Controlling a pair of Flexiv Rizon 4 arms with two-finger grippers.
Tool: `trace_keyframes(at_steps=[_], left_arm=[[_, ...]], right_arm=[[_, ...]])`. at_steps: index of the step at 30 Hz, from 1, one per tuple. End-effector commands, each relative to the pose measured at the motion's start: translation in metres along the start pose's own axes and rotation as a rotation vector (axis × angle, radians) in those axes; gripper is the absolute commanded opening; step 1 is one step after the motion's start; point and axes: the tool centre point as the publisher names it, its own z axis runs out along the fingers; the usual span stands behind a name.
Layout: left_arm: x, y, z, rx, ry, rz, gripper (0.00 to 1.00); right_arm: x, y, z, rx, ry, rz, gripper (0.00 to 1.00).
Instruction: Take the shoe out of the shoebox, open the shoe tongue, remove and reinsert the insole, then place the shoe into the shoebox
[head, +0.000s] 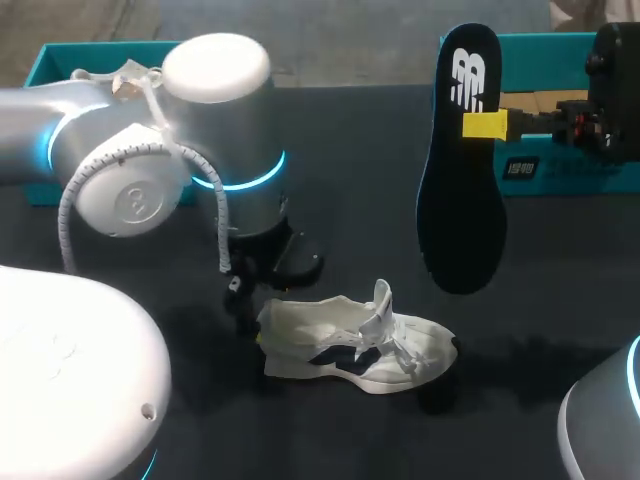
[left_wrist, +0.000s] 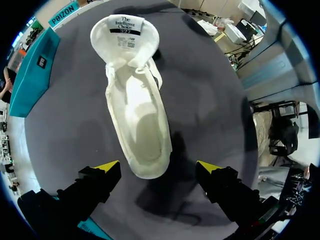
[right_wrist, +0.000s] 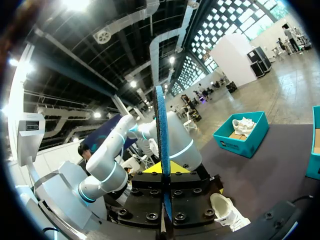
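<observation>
Left arm's end effector hangs with fingers spread apart at the heel of the white shoe, which lies mid-bench, tongue pulled open. Right arm's end effector is clamped on the dark insole, held upright in the air beside the teal shoebox, far right.

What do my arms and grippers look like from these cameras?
Left arm and right arm: rounded silver-white shells with glowing blue rings at the joints. A white coiled cable runs along the left one. Left gripper and right gripper: black fingers with yellow tips; the right one's black body shows rows of bolt holes.
</observation>
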Motion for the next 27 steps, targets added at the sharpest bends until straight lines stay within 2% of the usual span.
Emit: trace_keyframes(at_steps=[1,6,11,18,27], left_arm=[[-0.003,-0.005,-0.011,-0.047,-0.01,-0.005,1.0],[-0.017,-0.016,-0.013,-0.032,-0.03,-0.035,1.0],[-0.029,-0.036,-0.009,-0.016,-0.057,-0.054,1.0],[-0.047,-0.055,0.011,-0.036,-0.05,-0.062,1.0],[-0.065,-0.072,0.034,0.001,-0.021,-0.12,1.0]], right_arm=[[0.0,0.0,0.002,0.002,-0.003,0.003,0.0],[0.0,0.0,0.002,0.002,-0.003,0.003,0.0],[0.0,0.0,0.002,0.002,-0.003,0.003,0.0],[0.0,0.0,0.002,0.002,-0.003,0.003,0.0],[0.0,0.0,0.002,0.002,-0.003,0.003,0.0]])
